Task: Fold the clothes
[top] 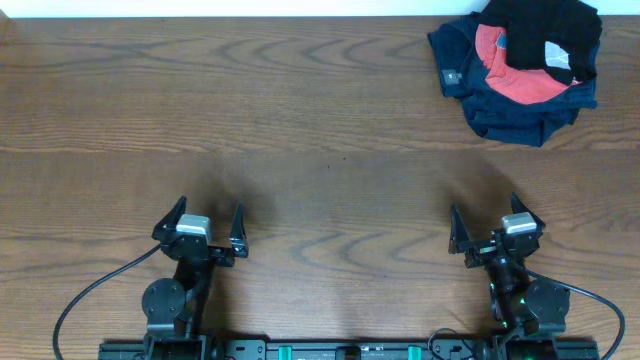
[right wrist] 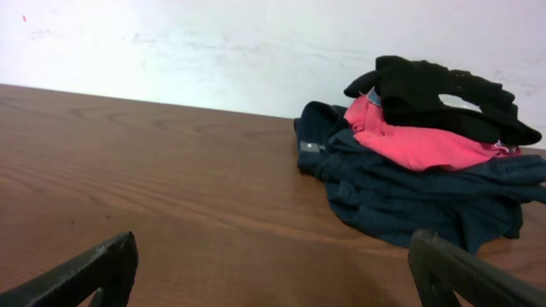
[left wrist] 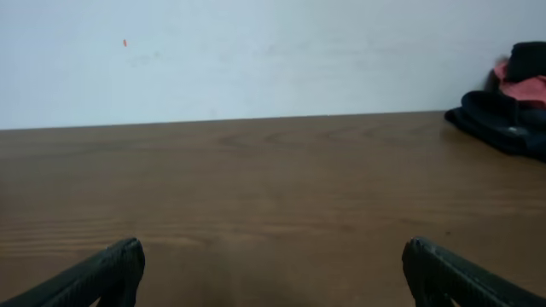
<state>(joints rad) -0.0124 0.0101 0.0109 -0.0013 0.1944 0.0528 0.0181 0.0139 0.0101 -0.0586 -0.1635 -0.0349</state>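
Observation:
The black garment (top: 545, 35) lies crumpled on top of a pile at the table's far right corner. It also shows in the right wrist view (right wrist: 439, 94) and at the right edge of the left wrist view (left wrist: 529, 55). My left gripper (top: 198, 228) is open and empty near the front left, far from the pile; its fingers frame bare wood (left wrist: 273, 273). My right gripper (top: 497, 230) is open and empty near the front right, well short of the pile (right wrist: 273, 273).
Under the black garment lie a red shirt (top: 520, 78) (right wrist: 409, 141) and a navy blue garment (top: 520, 110) (right wrist: 409, 192). The wooden table (top: 300, 130) ends at a white wall behind the pile. Cables trail from both arm bases at the front edge.

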